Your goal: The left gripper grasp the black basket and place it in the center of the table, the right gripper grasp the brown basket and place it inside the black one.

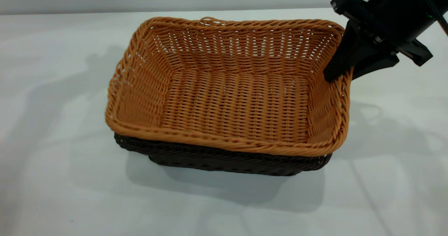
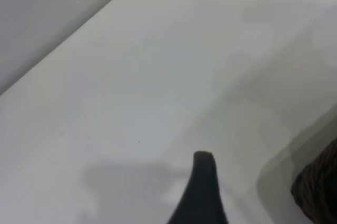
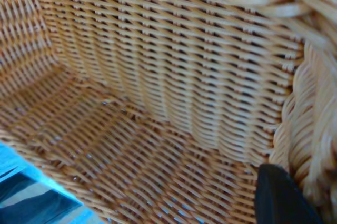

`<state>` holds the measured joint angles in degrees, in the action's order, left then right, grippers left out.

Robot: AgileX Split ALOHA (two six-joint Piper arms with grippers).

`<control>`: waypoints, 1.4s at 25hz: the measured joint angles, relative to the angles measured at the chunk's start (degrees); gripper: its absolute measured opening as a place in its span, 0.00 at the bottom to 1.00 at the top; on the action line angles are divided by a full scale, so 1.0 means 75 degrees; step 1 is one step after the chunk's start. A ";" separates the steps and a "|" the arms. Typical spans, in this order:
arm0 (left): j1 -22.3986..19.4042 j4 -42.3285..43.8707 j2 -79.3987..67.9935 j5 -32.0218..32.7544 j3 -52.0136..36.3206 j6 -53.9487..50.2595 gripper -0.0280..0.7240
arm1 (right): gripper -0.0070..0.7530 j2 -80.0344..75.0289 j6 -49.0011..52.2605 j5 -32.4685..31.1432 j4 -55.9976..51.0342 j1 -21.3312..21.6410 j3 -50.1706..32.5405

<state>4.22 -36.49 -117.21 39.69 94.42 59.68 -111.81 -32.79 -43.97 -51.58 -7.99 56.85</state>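
Observation:
The brown basket [image 1: 227,89] sits nested inside the black basket [image 1: 224,160] near the middle of the table [image 1: 52,166]; only the dark rim and lower wall show beneath it. My right gripper [image 1: 343,75] straddles the brown basket's right short wall, one finger inside and one outside, shut on the braided rim. In the right wrist view a black finger [image 3: 279,197] lies against that rim [image 3: 308,129]. My left gripper [image 2: 253,187] is out of the exterior view; its wrist view shows one finger [image 2: 202,187] over bare table, open and holding nothing, beside a corner of the black basket [image 2: 318,192].
Pale tabletop [image 1: 385,194] surrounds the stacked baskets on every side. The table's far edge [image 1: 87,13] meets a grey wall behind them. The right arm's black body [image 1: 392,15] hangs above the baskets' right end.

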 joint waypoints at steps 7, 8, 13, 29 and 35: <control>0.0000 0.0000 0.0000 0.0029 0.0000 0.0000 0.80 | 0.14 -0.0192 -0.0078 0.0469 -0.0040 -0.0007 0.0000; 0.0000 0.0000 0.0000 0.0035 0.0000 0.0000 0.80 | 0.16 -0.0192 -0.0105 0.0537 -0.0050 -0.0006 0.0000; 0.0000 0.0000 0.0000 0.0035 0.0000 0.0000 0.80 | 0.39 -0.0192 -0.0273 0.0656 -0.0069 -0.0006 0.0008; -0.0468 0.0082 0.2351 0.1309 0.0000 -0.1157 0.80 | 0.73 0.3046 -0.0404 0.0434 0.0053 0.0506 0.0774; -0.1012 0.1054 0.3926 0.2905 0.0000 -0.2903 0.80 | 0.73 0.5853 -0.0407 -0.0444 0.0116 0.0603 0.0783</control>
<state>-3.37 -28.58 -87.77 61.48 94.42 37.90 -67.92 -35.84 -47.31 -50.71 -3.47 62.72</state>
